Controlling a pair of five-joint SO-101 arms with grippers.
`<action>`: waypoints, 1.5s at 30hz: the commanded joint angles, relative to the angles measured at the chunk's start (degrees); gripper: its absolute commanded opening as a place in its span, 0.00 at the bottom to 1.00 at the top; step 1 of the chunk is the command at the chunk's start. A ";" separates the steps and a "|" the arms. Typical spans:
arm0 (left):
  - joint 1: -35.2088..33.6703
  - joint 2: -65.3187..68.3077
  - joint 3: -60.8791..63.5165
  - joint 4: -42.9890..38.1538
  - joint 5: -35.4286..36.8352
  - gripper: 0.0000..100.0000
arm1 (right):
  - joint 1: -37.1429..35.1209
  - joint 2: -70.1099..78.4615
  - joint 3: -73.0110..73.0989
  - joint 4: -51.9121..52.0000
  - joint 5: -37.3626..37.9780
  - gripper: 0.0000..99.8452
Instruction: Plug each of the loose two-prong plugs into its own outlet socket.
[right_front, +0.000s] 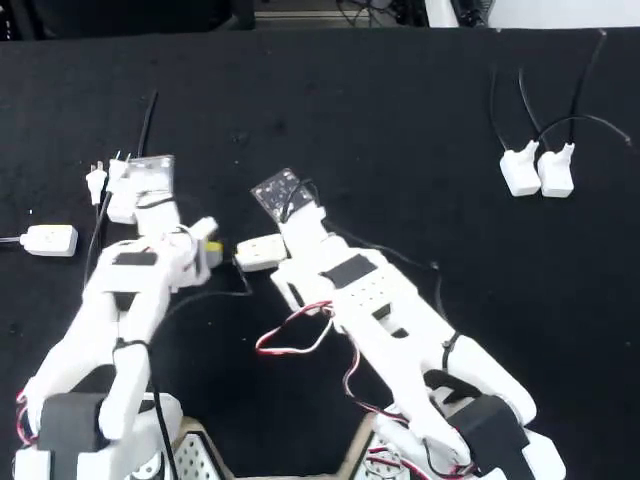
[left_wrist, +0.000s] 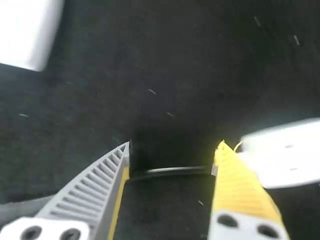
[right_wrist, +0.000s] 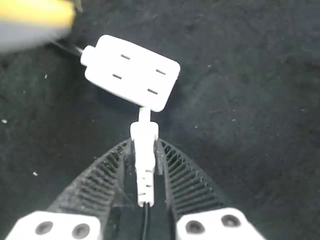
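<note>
At the far left of the table lies a small outlet block on its cord. Just behind it is a loose two-prong plug, not yet seated in anything. The left gripper is released. Its grey and yellow fingers are spread on either side of a black cord without clamping it, just left of the centre outlet block. The right gripper is clenched on a white two-prong plug, whose nose touches the near edge of that block.

The main risk is that the block slides. It lies loose on the cloth with nothing pinning it, so a push along the plug could shove it toward the left gripper instead of seating the prongs. The 2 slot pairs visible sit on the block's top face, while the plug meets its side. Whether that side has a socket cannot be told; if it has none, the prongs would jam against plastic. The block also sits slanted to the plug's line, so an off-square push could twist the plug in the fingers.

The plug's long axis runs straight out between the right fingers, with the prongs leading into the block and the cord trailing back. In the high view it points toward the left arm.

Far right, well apart from both arms, 2 white outlet blocks lie side by side on black cords.
</note>
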 joint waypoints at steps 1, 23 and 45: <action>3.56 -0.18 -2.95 1.05 0.35 0.27 | 1.14 0.04 -3.21 -1.14 0.18 0.01; 5.05 0.88 -12.09 0.62 0.35 0.27 | 12.66 -0.40 -3.47 -0.88 0.62 0.01; 15.34 16.88 -23.69 16.44 0.26 0.27 | 21.89 -0.04 -4.79 -0.88 0.62 0.01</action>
